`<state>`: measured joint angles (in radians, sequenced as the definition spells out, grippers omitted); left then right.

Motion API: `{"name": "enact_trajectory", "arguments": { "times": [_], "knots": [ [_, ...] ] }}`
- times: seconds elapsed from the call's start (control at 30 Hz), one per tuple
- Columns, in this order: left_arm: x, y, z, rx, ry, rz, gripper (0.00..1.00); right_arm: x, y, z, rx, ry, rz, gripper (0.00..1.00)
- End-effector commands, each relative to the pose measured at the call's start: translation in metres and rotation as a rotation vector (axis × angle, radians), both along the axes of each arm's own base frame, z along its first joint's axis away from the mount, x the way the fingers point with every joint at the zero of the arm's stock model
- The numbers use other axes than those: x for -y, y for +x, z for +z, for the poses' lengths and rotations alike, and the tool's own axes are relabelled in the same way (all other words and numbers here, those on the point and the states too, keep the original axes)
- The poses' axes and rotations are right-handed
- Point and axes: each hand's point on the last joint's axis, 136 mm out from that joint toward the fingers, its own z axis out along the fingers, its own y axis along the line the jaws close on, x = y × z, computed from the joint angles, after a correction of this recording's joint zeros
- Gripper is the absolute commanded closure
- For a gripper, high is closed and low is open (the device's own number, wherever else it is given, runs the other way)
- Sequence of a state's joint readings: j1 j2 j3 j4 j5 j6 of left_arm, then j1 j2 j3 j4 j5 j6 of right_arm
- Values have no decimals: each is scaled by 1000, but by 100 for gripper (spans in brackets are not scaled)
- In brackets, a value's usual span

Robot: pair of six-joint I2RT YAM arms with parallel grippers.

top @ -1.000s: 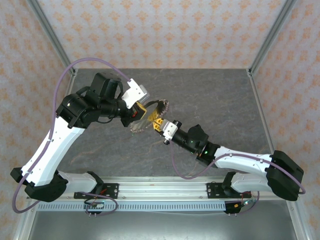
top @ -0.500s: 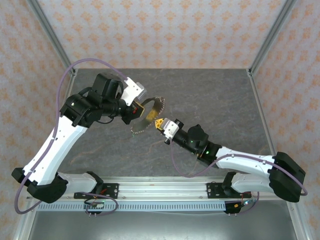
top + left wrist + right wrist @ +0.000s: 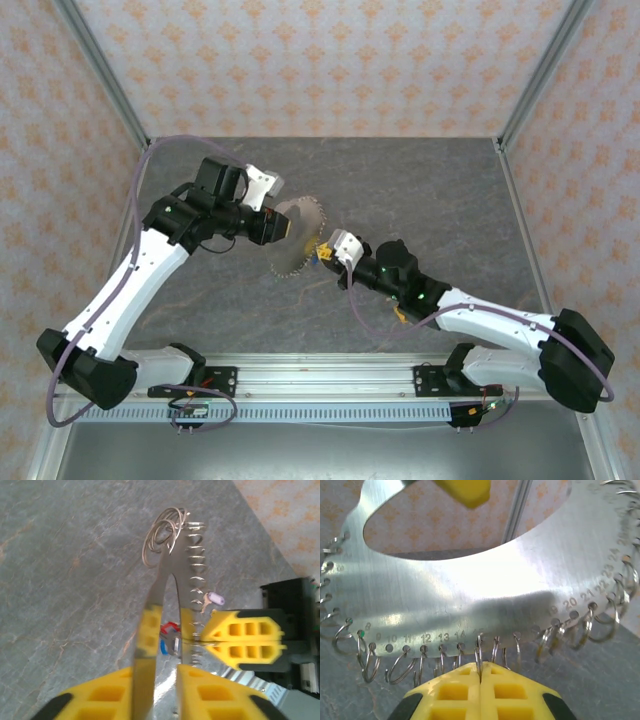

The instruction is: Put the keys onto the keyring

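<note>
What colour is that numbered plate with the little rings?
The plate is shiny silver; clearest in the right wrist view.

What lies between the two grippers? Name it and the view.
The keyring, a flat metal plate with a fringed edge, spans the gap between the left gripper and the right gripper, in the top external view.

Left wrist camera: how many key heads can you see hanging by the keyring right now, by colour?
light purple key: 1
red key: 1
blue key: 1
Total: 3, all hanging close beside the keyring, which this view sees nearly edge-on. More keys may be hidden behind it.
</note>
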<state>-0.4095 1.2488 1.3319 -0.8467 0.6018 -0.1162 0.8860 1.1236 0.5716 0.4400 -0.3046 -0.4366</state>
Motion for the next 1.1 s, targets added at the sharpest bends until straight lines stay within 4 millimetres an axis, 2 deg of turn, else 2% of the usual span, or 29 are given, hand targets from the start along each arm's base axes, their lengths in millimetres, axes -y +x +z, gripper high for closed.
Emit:
{"name": "enact_trajectory", "arguments": {
  "times": [0.0, 0.17, 0.37, 0.53, 0.7, 0.87, 0.93, 1.07],
  "knots": [
    [-3, 9, -8, -1, -37, 78, 66, -1, -3, 20, -35, 77, 25, 100],
    [-3, 15, -47, -59, -44, 134, 63, 0, -7, -11, -143, 14, 56, 100],
    [-15, 24, -98, -119, 39, 218, 56, -2, -18, -49, -280, -49, 118, 100],
    [-10, 28, -141, -206, 36, 239, 56, 0, -21, -85, -355, -93, 112, 100],
    [-16, 26, -176, -260, 89, 262, 55, 6, -11, -93, -374, -45, 52, 100],
    [-14, 28, -181, -237, 50, 282, 53, 13, -6, -92, -398, -1, 43, 100],
    [-13, 32, -170, -189, 18, 285, 52, 16, -5, -89, -389, 5, 39, 100],
    [-13, 37, -136, -49, -62, 298, 50, 15, -12, -76, -364, -16, 89, 100]
  ]
}}
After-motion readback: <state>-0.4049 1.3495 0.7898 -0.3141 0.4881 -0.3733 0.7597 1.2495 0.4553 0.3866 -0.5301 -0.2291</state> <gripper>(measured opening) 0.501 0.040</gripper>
